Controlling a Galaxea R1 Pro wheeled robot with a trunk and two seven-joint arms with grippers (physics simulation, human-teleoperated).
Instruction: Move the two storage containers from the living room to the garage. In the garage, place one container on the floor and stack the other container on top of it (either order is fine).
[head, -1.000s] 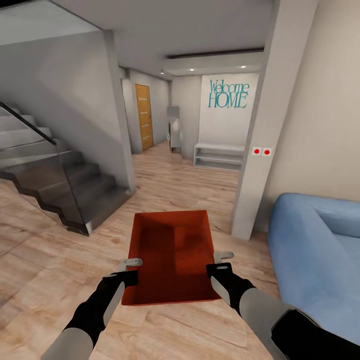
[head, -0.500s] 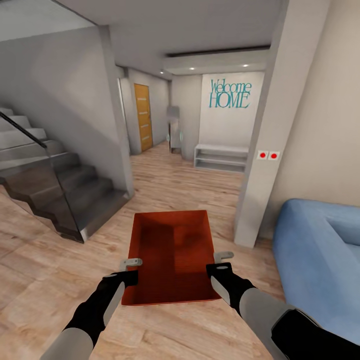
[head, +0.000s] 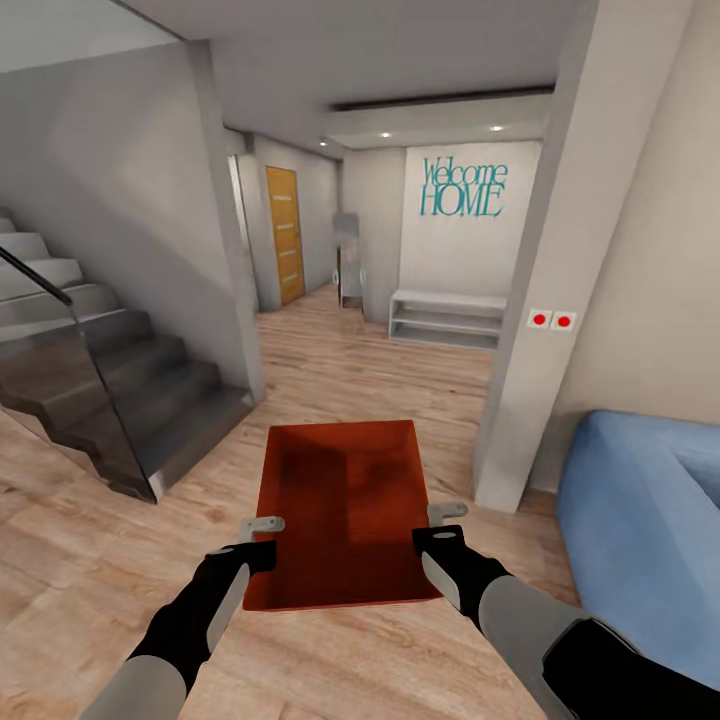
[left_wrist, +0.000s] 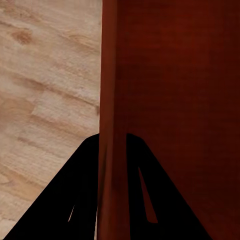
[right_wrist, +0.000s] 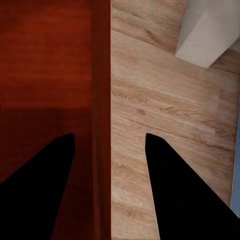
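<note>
You're rolling over the light wood plank floor (head: 380, 380) toward the hallway, grey staircase (head: 110, 390) on one side, blue sofa (head: 650, 540) and white pillar (head: 545, 300) on the other. The orange-red open-top storage container (head: 345, 515) rides out front, above the planks. Left pincer (head: 262, 540) is clamped on its side wall; right pincer (head: 445, 528) straddles the opposite wall with a visible gap, so that side could slip. Clip the pillar and the bin probably twists loose.
</note>
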